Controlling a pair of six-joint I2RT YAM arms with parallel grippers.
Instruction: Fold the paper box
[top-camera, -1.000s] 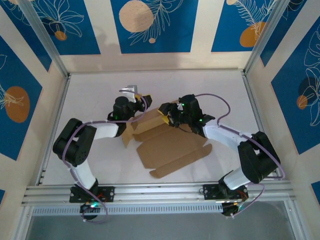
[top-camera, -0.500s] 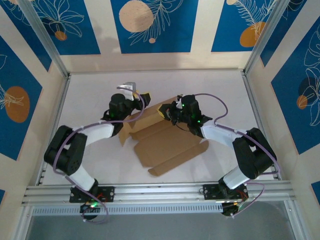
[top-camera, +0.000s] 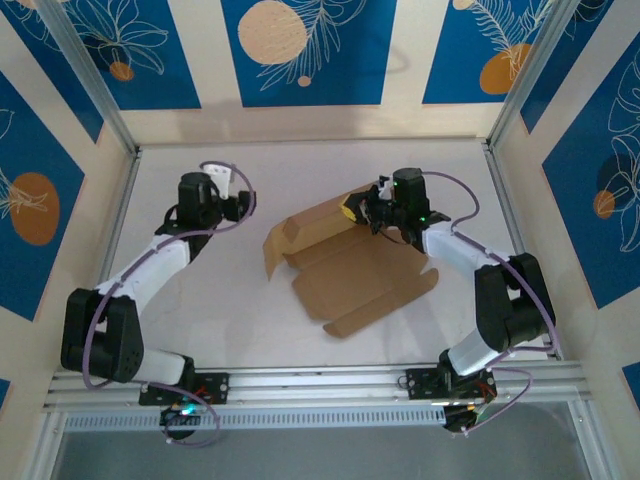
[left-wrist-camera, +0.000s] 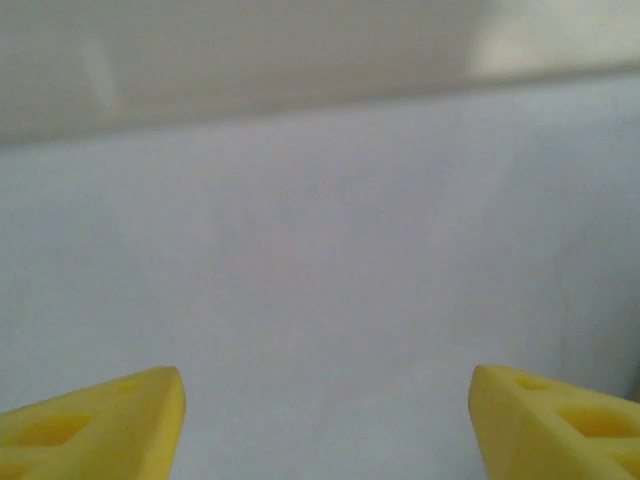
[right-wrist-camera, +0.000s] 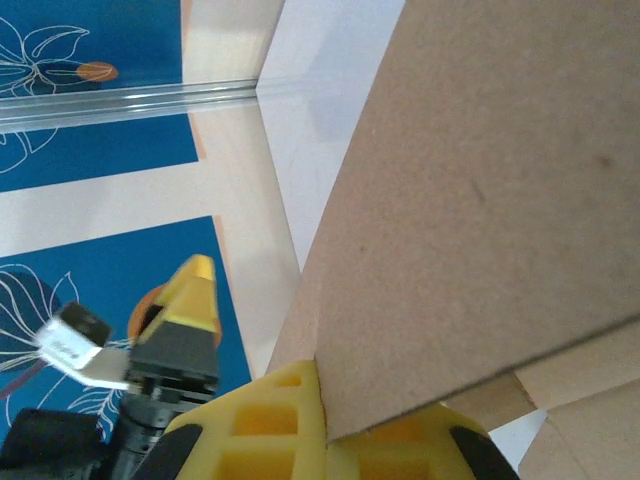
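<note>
The paper box is a brown cardboard sheet lying mostly flat in the middle of the table, with its far panel lifted. My right gripper is at the far right corner of that panel and shut on it. In the right wrist view the yellow fingers pinch the edge of the cardboard panel. My left gripper hangs open at the far left, well apart from the box. Its yellow fingertips frame only bare white table in the left wrist view.
A white table lies inside walls with blue-and-cream panels. Metal frame posts stand at the back corners and a rail runs along the near edge. The left gripper appears in the background of the right wrist view.
The left arm has let go of the box and pulled back to the far left, opening wide. The right gripper has shut on the far panel and carried the box to the right.
</note>
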